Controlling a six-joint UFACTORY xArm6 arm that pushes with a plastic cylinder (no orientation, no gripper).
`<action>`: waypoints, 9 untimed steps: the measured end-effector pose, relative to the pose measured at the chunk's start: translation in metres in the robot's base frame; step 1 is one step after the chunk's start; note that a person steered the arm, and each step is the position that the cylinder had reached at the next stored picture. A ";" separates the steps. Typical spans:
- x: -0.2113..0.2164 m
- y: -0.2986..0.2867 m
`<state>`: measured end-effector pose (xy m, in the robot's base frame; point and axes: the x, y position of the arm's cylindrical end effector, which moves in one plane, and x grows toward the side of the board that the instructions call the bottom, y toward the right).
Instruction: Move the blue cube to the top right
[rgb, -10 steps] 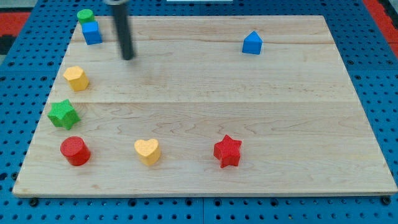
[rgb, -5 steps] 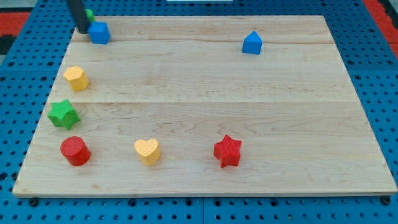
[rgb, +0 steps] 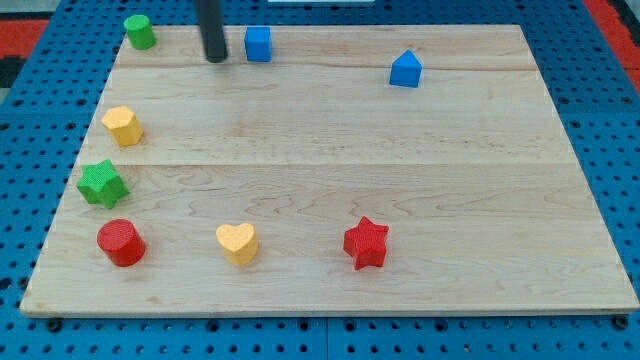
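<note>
The blue cube sits near the board's top edge, left of centre. My tip is just to the cube's left, a small gap away, not touching it. A second blue block, house-shaped, sits further to the view's right near the top.
A green cylinder is at the top left corner. Down the left side are a yellow hexagon, a green star and a red cylinder. A yellow heart and a red star lie near the bottom. The wooden board rests on a blue pegboard.
The blue cube has slid right along the top edge, away from the green cylinder. My tip went behind the cube at the top left, then followed it to the right.
</note>
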<state>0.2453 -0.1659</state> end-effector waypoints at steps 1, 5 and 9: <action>-0.020 0.044; -0.027 0.157; -0.037 0.264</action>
